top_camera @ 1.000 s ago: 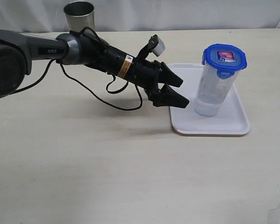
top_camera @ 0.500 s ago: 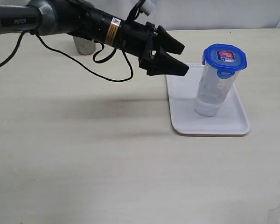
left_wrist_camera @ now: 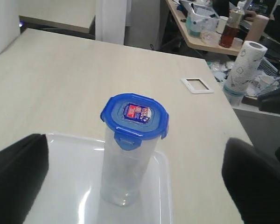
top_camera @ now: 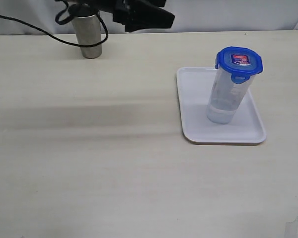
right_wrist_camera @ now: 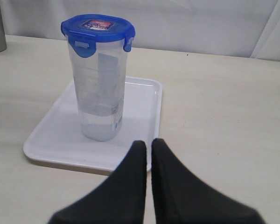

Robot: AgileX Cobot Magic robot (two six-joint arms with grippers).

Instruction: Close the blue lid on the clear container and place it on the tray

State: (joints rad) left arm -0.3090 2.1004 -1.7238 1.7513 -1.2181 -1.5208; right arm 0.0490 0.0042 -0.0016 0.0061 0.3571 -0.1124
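The clear container (top_camera: 222,96) stands upright on the white tray (top_camera: 193,116), with the blue lid (top_camera: 238,61) sitting on its mouth, sticker up. My left gripper (top_camera: 161,19) hangs open at the exterior view's top edge, high above the table and far from the tray. In the left wrist view its dark fingers (left_wrist_camera: 18,177) frame the lid (left_wrist_camera: 135,114) and the container (left_wrist_camera: 126,175) with nothing between them. My right gripper (right_wrist_camera: 149,143) is shut and empty, held above the table well away from the tray, pointing at the container (right_wrist_camera: 100,93) and its lid (right_wrist_camera: 97,27).
A grey steel cup (top_camera: 91,35) stands at the table's back left, under the left arm's cable. A small white frame (left_wrist_camera: 197,85) lies on the table beyond the tray. Off the table stand a paper roll (left_wrist_camera: 242,70) and a cluttered desk.
The left arm has risen and pulled back from beside the tray to the top of the exterior view, jaws open throughout. The container, lid and tray have not moved.
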